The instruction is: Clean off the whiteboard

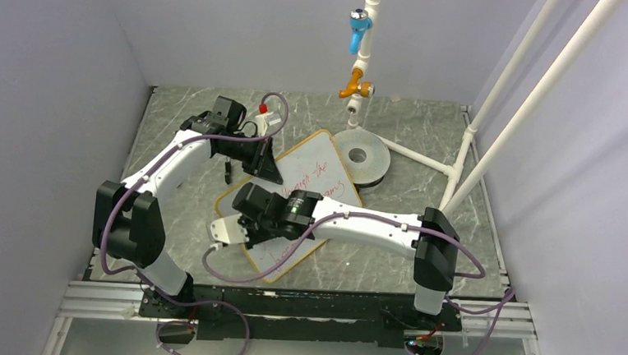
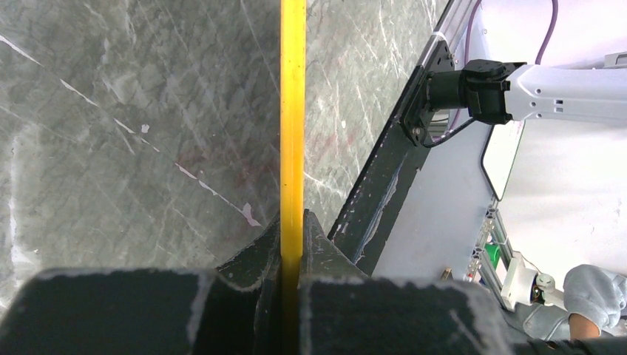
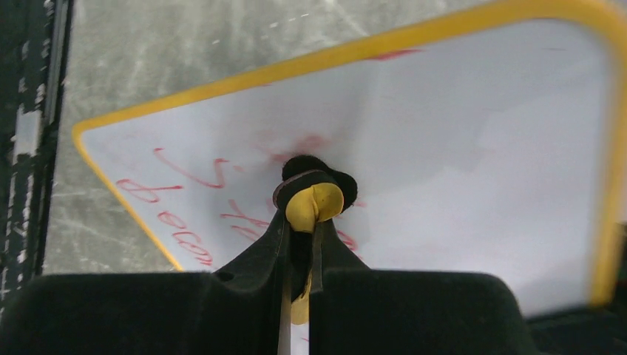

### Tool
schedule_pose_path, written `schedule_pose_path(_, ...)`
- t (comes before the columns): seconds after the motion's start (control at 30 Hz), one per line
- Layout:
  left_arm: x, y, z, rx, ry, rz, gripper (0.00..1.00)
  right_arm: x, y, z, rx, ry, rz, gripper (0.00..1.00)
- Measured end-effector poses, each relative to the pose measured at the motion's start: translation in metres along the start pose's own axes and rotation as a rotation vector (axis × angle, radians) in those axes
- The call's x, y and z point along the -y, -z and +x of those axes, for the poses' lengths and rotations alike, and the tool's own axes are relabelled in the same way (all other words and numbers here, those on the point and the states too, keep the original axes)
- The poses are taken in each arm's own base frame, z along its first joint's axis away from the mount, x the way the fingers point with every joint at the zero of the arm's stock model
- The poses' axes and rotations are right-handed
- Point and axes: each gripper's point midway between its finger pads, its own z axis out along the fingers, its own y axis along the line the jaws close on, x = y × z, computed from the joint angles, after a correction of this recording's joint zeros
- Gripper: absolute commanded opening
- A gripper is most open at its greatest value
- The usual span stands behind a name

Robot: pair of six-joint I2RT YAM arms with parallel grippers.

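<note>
Nearest to the overhead camera are the two arm bases (image 1: 303,308), bolted on the near side of the whiteboard. From there both arms reach forward over the grey marble table (image 1: 427,151).

The whiteboard (image 1: 320,165) is held up at a tilt over about the middle of this table, turned at an angle.

The left gripper (image 2: 293,237) stands at the far left edge of the whiteboard. Its fingers are pressed together on the thin yellow frame. I think it holds the board there so that it does not slide when it is rubbed.

The right gripper (image 3: 302,222) is over the near half of the whiteboard. Its fingers are closed tight on a small eraser (image 3: 314,205), yellow with a black pad, and the pad touches the white surface.

A round grey disc (image 1: 361,157) sits just beside the far right edge of the whiteboard and has no part in the work.

The red writing (image 3: 177,214) shows on one side of the eraser, and the other side is nearly clean. So the erasing seems to be only partly done.
</note>
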Motion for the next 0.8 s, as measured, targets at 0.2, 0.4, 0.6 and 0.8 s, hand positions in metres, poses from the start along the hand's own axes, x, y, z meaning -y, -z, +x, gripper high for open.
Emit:
schedule_pose_path(0.2, 0.001, 0.0, 0.001, -0.003, 0.001, 0.001, 0.0, 0.046, 0.02, -0.017, 0.065, -0.058, 0.096, 0.0)
schedule_pose_path(0.4, 0.001, 0.0, 0.003, -0.008, 0.002, 0.002, 0.0, 0.022, 0.007, -0.022, 0.071, -0.001, 0.05, 0.0)
schedule_pose_path(0.6, 0.002, -0.001, 0.003, -0.011, 0.004, 0.005, 0.0, -0.038, -0.015, -0.012, 0.025, 0.083, -0.092, 0.0)
schedule_pose_path(0.8, 0.001, -0.001, 0.003, -0.01, 0.002, 0.005, 0.0, -0.021, -0.009, -0.009, 0.024, 0.0, -0.074, 0.0)
